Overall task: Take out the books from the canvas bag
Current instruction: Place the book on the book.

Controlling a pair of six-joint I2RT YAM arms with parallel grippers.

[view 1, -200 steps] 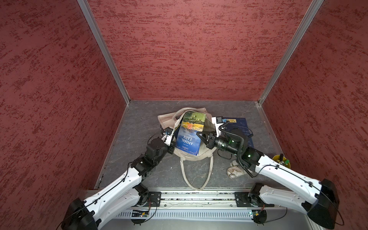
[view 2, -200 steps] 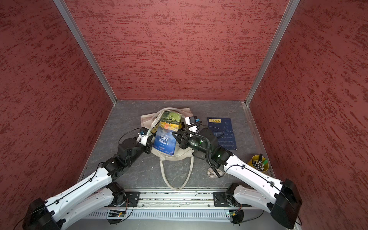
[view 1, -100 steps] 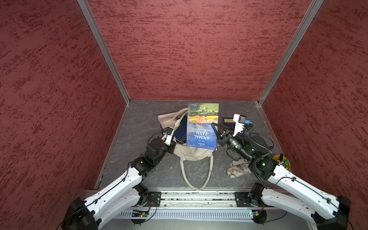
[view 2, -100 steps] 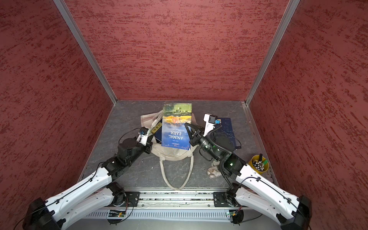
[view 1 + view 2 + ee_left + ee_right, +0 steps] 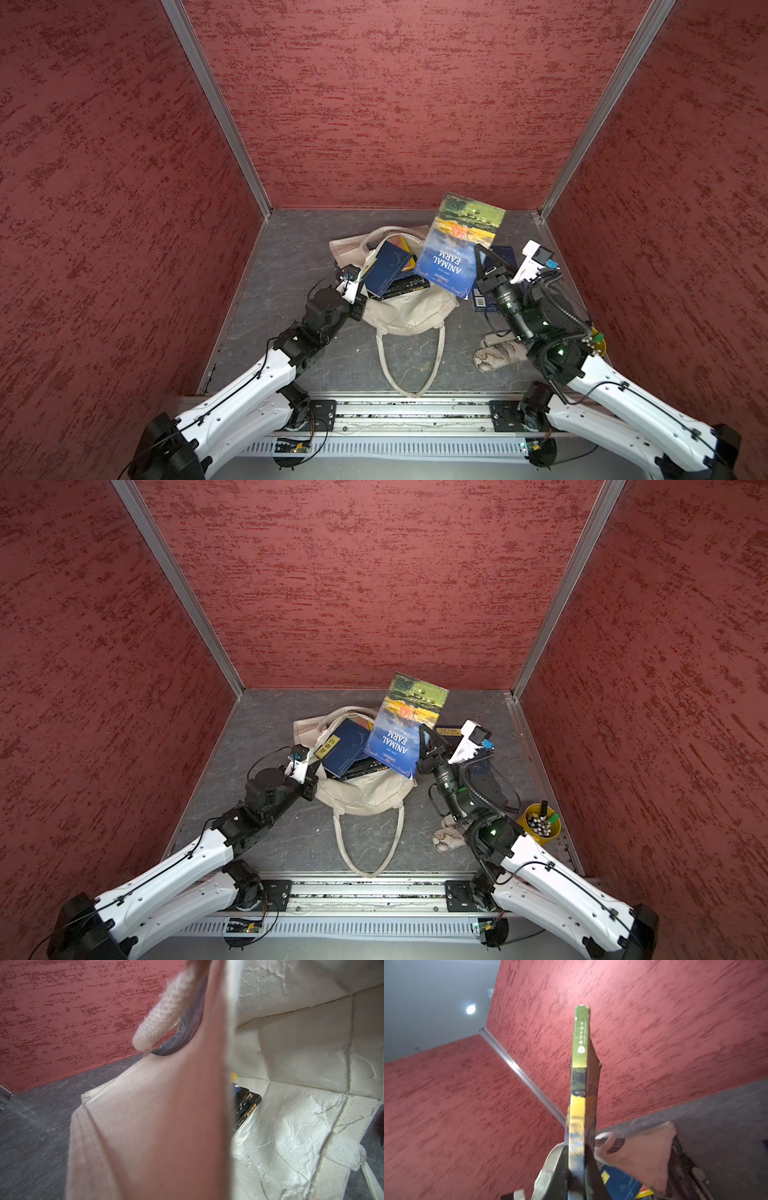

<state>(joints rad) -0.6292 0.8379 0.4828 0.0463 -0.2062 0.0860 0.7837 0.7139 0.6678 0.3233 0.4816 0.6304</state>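
The cream canvas bag (image 5: pixel 409 316) (image 5: pixel 365 793) lies open in the middle of the floor. My left gripper (image 5: pixel 360 291) (image 5: pixel 313 771) is shut on its left rim, and bag cloth (image 5: pixel 155 1126) fills the left wrist view. My right gripper (image 5: pixel 480 259) (image 5: pixel 428 739) (image 5: pixel 577 1167) is shut on the spine of the blue "Animal Farm" book (image 5: pixel 457 245) (image 5: pixel 403 729) (image 5: pixel 578 1084), held tilted in the air over the bag's right side. A dark blue book (image 5: pixel 386 266) and a black book (image 5: pixel 247 1109) sit in the bag's mouth. Another dark blue book (image 5: pixel 505 255) lies on the floor, partly under the right arm.
A white patterned pouch (image 5: pixel 496 355) lies under the right arm near the front. A yellow cup (image 5: pixel 540 820) of pens stands by the right wall. Red walls close in three sides. The bag's handle loop (image 5: pixel 409 365) trails toward the front rail.
My right gripper has lifted the "Animal Farm" book up out of the bag's mouth and carried it to the right. The left arm has held still on the rim.
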